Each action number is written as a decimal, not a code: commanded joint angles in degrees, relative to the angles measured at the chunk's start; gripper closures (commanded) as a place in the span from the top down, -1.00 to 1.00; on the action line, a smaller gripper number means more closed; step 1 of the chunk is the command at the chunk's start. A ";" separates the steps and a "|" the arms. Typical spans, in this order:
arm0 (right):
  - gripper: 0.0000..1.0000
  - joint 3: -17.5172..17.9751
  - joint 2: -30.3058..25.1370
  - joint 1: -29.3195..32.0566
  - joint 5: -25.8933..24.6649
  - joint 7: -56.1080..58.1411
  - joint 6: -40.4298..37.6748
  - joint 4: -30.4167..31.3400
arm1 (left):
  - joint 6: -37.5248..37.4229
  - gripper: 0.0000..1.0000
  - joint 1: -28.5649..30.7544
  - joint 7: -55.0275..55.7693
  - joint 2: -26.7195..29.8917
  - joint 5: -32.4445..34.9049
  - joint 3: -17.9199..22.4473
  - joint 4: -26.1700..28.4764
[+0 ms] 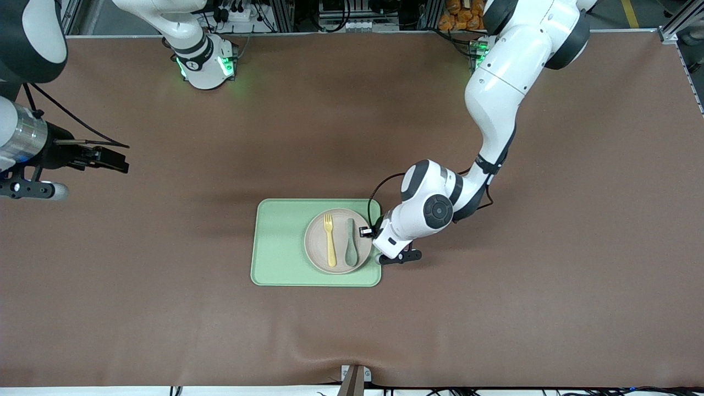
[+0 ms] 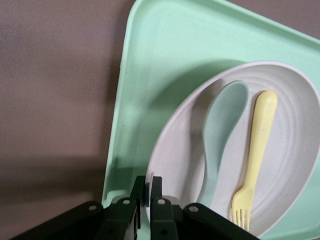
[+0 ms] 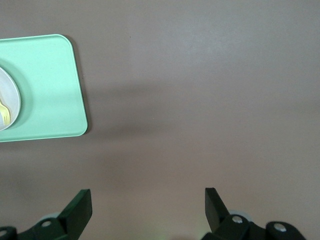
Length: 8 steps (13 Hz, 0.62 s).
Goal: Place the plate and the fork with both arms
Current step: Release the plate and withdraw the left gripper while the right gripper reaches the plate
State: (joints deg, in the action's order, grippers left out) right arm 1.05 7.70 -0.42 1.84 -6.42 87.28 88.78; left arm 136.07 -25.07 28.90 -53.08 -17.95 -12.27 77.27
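Note:
The pale speckled plate (image 1: 316, 242) lies on the light-green tray (image 1: 278, 242), at the tray's end toward the left arm. On the plate the yellow fork (image 1: 330, 242) rests beside a muted-green spoon (image 1: 351, 242). My left gripper (image 2: 148, 187) is shut on the plate's rim (image 2: 165, 150), one finger over it and one under; the fork (image 2: 257, 150) and spoon (image 2: 222, 130) lie just past it. My right gripper (image 3: 148, 200) waits open with nothing between its fingers, over bare table toward the right arm's end (image 1: 118, 159).
The tray (image 2: 170, 60) sits on a brown table mat, nearer to the front camera than the middle. From the right wrist view one end of the tray (image 3: 45, 85) and a sliver of the plate (image 3: 10, 100) show. A small clamp (image 1: 355, 379) sits at the table's front edge.

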 commanded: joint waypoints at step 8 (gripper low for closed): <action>1.00 0.71 9.34 -4.93 -0.34 0.27 7.17 -4.67 | -6.49 1.00 3.70 2.03 9.47 0.29 0.41 -1.07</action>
State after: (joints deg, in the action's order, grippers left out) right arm 1.84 14.12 -2.72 1.87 -6.19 92.22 87.25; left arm 134.33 -23.43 29.43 -48.67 -17.95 -12.10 74.85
